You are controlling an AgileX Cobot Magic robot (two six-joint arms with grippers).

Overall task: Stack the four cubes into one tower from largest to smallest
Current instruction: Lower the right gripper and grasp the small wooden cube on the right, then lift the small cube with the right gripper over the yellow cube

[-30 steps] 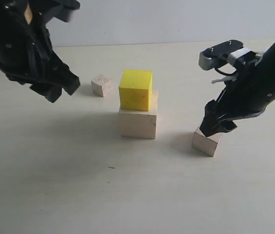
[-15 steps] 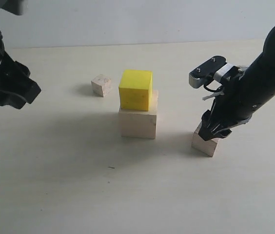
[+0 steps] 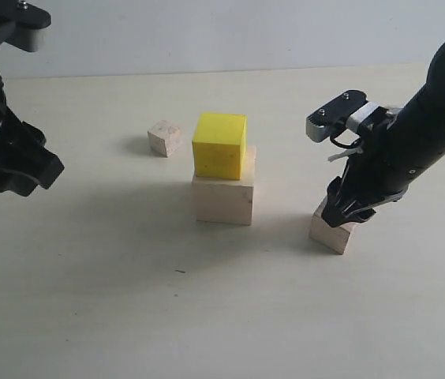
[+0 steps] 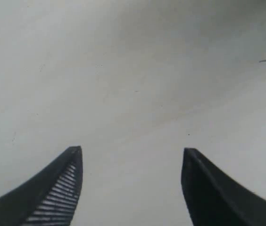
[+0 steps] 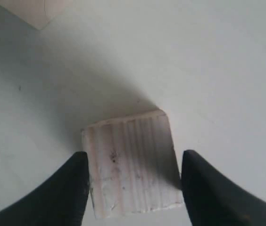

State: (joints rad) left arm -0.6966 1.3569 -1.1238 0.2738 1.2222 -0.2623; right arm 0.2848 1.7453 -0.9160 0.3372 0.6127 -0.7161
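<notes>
The bright yellow cube (image 3: 220,146) sits on the large pale wood cube (image 3: 222,201) at the table's middle. Behind and left of them the smallest wood cube (image 3: 164,138) stands alone. Right of the stack, the small wood cube (image 3: 331,233) (image 5: 130,165) rests on the table. My right gripper (image 3: 347,212) (image 5: 134,152) is down over it, closed on it, with one finger on each side. My left gripper (image 3: 29,170) (image 4: 133,148) hangs open over bare table at the far left, with nothing between its fingers.
The tabletop (image 3: 167,316) is pale and plain, with a light wall behind it. A corner of the large wood cube (image 5: 34,9) shows in the right wrist view. A tiny dark speck (image 3: 180,271) lies in front of the stack.
The left arm has swung away leftward from beside the smallest cube. The right gripper has sunk a little onto the small cube and has closed on it.
</notes>
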